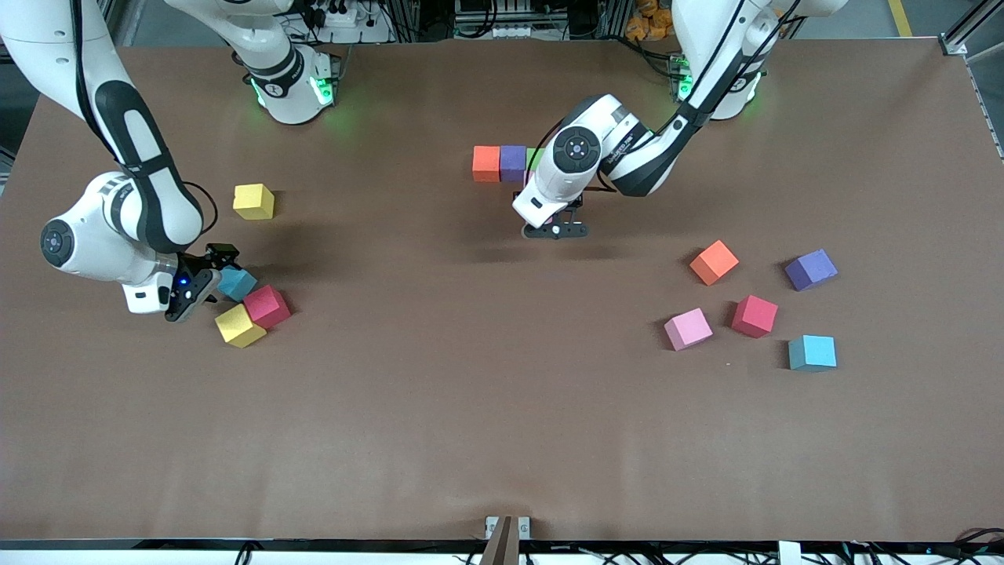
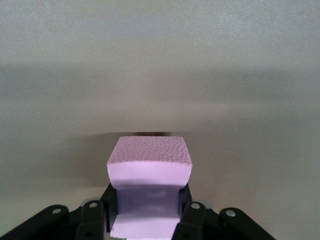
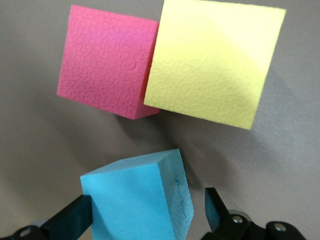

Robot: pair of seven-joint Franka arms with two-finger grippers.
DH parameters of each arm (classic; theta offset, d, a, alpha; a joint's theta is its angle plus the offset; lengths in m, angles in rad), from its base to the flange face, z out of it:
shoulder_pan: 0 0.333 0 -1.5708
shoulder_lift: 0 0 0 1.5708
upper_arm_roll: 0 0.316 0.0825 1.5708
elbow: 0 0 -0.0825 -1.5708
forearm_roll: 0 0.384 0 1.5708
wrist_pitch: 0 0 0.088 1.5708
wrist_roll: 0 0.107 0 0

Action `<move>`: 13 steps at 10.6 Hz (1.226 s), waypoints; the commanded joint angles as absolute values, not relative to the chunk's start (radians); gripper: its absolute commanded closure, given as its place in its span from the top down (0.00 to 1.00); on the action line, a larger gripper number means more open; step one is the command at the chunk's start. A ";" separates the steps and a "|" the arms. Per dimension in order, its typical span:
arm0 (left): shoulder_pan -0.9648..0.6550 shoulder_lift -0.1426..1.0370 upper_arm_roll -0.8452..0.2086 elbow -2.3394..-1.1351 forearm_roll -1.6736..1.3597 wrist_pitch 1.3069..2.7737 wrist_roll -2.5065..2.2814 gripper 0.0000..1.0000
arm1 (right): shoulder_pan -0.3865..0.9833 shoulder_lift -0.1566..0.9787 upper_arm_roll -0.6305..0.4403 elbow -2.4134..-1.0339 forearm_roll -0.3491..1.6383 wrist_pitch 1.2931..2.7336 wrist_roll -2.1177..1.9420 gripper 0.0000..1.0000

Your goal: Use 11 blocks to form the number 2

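A short row of blocks lies mid-table: orange, purple and a green one half hidden by the left arm. My left gripper hangs just above the table beside that row, shut on a pink block that its fingers squeeze. My right gripper is low at the right arm's end, open, with its fingers on either side of a light blue block. A red block and a yellow block lie touching each other just past it.
Another yellow block sits alone farther from the front camera than the right gripper. Toward the left arm's end lie several loose blocks: orange, purple, red, pink and light blue.
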State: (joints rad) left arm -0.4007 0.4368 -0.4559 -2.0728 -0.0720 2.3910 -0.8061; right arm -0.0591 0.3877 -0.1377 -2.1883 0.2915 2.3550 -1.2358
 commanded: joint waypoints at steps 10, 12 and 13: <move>-0.406 0.453 -0.460 -2.085 -0.078 2.444 -0.824 0.13 | -0.090 0.413 -0.133 -2.125 0.327 2.201 -1.281 1.00; -0.407 0.459 -0.460 -2.085 -0.078 2.444 -0.824 0.16 | -0.092 0.422 -0.133 -2.125 0.327 2.209 -1.292 1.00; -0.416 0.459 -0.460 -2.085 -0.078 2.444 -0.824 0.17 | -0.092 0.422 -0.133 -2.125 0.327 2.209 -1.292 1.00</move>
State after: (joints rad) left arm -0.4029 0.4573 -0.4568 -2.0778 -0.0720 2.4243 -0.8061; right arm -0.0728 0.4103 -0.1417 -2.1367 0.3009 2.2144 -1.2552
